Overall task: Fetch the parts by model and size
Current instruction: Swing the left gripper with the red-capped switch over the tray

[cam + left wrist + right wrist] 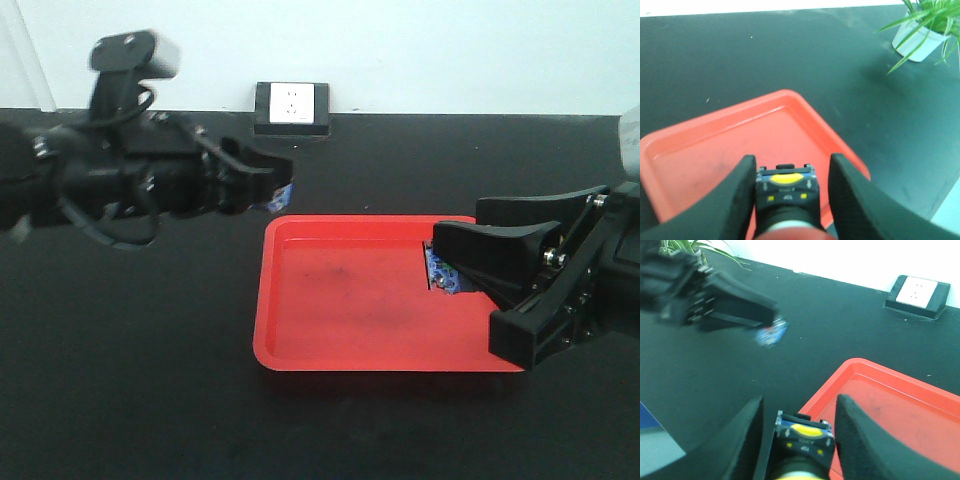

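The left gripper [791, 167] is closed to a narrow gap on the red-capped switch [787, 192]. Its black body is pinched between smooth black fingers and its blue base faces outward. It hangs at the far left corner of the red plastic tray [300, 355], which is shallow, round-cornered and scuffed. The right gripper [800, 407] clamps the yellow-capped switch [802, 435] the same way over the tray's right side. Both are above a matte black table [130, 380]. A white-faced socket box [291, 107] sits at its far edge.
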`<state>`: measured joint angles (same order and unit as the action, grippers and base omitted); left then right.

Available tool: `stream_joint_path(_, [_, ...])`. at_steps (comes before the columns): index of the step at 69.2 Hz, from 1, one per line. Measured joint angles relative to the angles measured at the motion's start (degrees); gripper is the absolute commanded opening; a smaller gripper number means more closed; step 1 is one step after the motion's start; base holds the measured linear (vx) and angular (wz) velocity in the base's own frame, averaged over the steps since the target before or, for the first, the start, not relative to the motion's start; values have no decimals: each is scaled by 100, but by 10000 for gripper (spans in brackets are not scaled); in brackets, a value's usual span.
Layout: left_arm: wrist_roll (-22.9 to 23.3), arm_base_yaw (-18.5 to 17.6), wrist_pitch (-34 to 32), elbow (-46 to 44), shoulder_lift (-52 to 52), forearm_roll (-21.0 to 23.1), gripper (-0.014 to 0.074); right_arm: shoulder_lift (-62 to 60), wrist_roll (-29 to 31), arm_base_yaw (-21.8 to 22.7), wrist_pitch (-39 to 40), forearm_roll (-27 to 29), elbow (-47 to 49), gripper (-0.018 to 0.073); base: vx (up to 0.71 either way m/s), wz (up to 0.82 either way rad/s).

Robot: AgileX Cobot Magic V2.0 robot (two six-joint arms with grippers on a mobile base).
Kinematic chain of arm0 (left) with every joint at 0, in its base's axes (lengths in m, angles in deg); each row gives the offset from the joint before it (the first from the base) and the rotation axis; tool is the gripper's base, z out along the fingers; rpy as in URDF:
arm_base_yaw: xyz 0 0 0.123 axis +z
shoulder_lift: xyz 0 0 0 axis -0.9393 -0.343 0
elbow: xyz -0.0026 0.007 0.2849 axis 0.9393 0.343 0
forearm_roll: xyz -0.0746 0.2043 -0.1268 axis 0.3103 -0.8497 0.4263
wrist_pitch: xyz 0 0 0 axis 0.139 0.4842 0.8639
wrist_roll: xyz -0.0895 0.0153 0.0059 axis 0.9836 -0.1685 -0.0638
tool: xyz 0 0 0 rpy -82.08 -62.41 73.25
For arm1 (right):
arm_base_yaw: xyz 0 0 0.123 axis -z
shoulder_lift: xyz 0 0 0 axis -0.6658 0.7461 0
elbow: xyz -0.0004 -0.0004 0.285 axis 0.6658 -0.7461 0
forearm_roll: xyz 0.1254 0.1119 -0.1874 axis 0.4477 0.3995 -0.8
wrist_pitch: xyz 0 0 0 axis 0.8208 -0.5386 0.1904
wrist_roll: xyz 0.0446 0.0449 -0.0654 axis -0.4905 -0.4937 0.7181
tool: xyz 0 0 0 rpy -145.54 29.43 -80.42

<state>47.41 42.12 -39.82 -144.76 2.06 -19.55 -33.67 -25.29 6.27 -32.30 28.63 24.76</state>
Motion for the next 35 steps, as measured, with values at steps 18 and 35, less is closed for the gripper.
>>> stream_joint_path(18, [3135, -631, 764, -1402, -1256, -3082, -6, -340, 0, 0, 312, 0, 78, -5, 0, 0])
stream_joint_path(35, [5856, -1275, 2484, -2846, -2550, -5924, -6, -554, 0, 0, 438, -5, 97, -5, 0, 0])
